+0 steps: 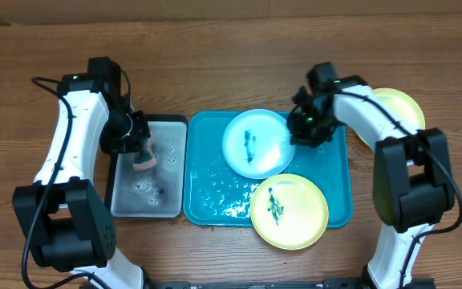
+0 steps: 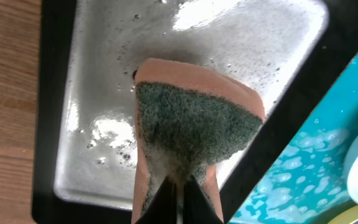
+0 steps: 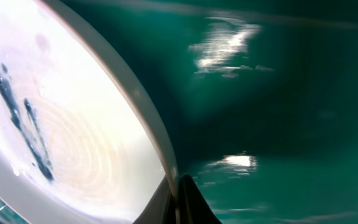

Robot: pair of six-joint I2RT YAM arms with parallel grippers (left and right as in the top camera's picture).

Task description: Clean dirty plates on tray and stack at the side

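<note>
On the turquoise tray lies a light blue plate with a dark smear, and my right gripper is shut on its right rim. In the right wrist view the plate fills the left, its rim pinched between the fingers above the tray. A yellow-green plate with a green smear overhangs the tray's front edge. Another yellow-green plate rests on the table at the right. My left gripper is shut on an orange sponge with a green scouring face, held over the grey metal tray.
The grey metal tray with a black rim sits left of the turquoise tray and holds soapy water. Wet suds cover the turquoise tray's left part. Bare wooden table lies behind both trays.
</note>
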